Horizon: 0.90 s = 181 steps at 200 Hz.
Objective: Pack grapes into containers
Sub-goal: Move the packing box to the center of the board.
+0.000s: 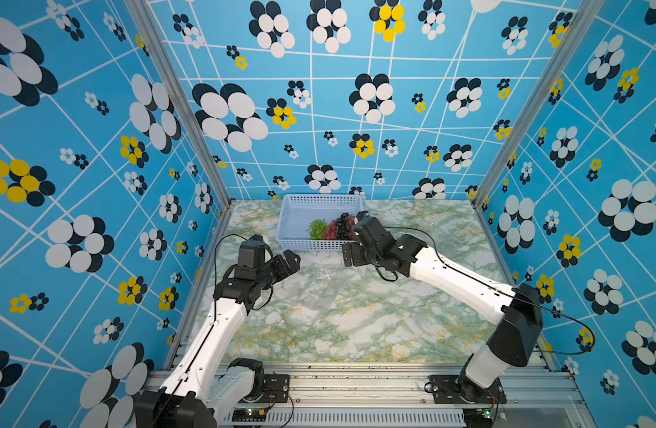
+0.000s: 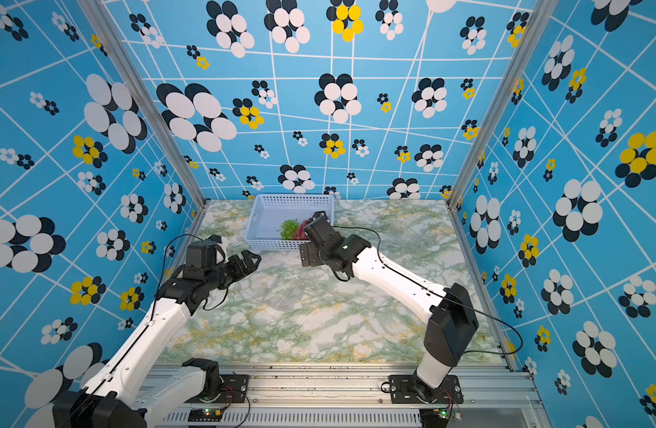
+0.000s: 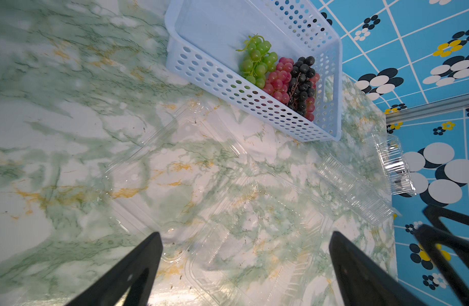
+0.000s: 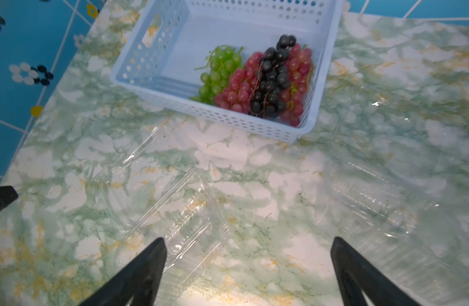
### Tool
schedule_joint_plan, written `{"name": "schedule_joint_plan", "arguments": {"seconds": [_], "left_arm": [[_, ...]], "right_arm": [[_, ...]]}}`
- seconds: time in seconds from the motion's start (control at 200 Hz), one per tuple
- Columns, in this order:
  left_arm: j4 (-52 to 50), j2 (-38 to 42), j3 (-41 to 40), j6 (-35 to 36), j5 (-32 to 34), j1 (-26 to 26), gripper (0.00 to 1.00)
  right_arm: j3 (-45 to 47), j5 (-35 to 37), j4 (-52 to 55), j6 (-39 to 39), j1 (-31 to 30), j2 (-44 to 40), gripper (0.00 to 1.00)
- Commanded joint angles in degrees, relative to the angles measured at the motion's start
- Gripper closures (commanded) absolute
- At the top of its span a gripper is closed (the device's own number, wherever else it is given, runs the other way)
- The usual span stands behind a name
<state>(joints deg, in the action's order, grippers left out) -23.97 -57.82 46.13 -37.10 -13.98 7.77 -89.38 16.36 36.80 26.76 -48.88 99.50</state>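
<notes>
1. Currently the step in hand is the first pick. Judging from the layout, nothing has been packed: all the grapes (image 4: 254,79) lie in the light-blue basket (image 4: 249,125), heaped in the corner nearest the right arm.
2. The bunches lie side by side in that corner. In order they are the green bunch (image 4: 218,71), a red bunch (image 4: 238,87), the dark bunch (image 4: 273,76) and a second red bunch (image 4: 298,79), which is against the basket's end wall. The dark bunch rests on top of the two red ones.
3. The right gripper (image 4: 248,239) has its jaws spread wide with nothing between them. In both top views it hangs at the basket's near corner, just beside the heap. No contact with the fruit is visible.
4. The left gripper (image 3: 244,234) also has its jaws wide and empty. It hangs over the marble table (image 3: 42,132), apart from the basket.
5. The containers are three clear clamshells on the table, none holding fruit.
   - The open container (image 3: 191,169) lies spread flat between the arms, just ahead of the left gripper.
   - A second container (image 3: 355,193) and a third container (image 3: 392,164) sit nearer the right-hand wall. Whether their lids are open cannot be told.
6. The likely next move is to lower the right gripper onto the dark bunch, which is uppermost. It would close on the bunch, lift it above the basket wall and carry it to the open container.
7. That move calls for the following:
   - Use a light grip.
   - Expect a tangled neighbouring bunch to lift with it.
   - Expect the thin clamshell to slide. The left gripper is well placed to steady it.
</notes>
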Motion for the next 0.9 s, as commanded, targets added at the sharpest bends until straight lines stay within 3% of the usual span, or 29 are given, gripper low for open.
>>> {"name": "schedule_joint_plan", "arguments": {"seconds": [0.0, 0.405, 0.57, 0.77, 0.9], "left_arm": [[-1.87, 0.87, -1.8, -0.18, -2.13, -0.44, 0.01], [-2.3, 4.23, -3.66, 0.88, -3.87, -0.52, 0.01], [-3.09, 5.52, -4.29, 1.42, -3.34, -0.44, 0.01], [-3.03, 5.62, -4.91, 0.91, -3.42, -0.31, 0.0], [-2.97, 5.62, -5.0, 0.63, -3.64, -0.32, 0.0]], "right_arm": [[-5.31, 0.52, 7.54, 2.89, -1.2, 5.79, 0.05], [-6.38, -2.36, 6.06, 6.37, -2.14, 13.32, 0.17], [-4.1, -3.74, 4.23, 7.14, -2.27, 14.2, 0.31], [-1.11, -5.71, 1.76, 8.08, -2.25, 15.57, 0.39], [-1.21, -6.48, 0.68, 8.48, -2.26, 17.39, 0.52]]}}
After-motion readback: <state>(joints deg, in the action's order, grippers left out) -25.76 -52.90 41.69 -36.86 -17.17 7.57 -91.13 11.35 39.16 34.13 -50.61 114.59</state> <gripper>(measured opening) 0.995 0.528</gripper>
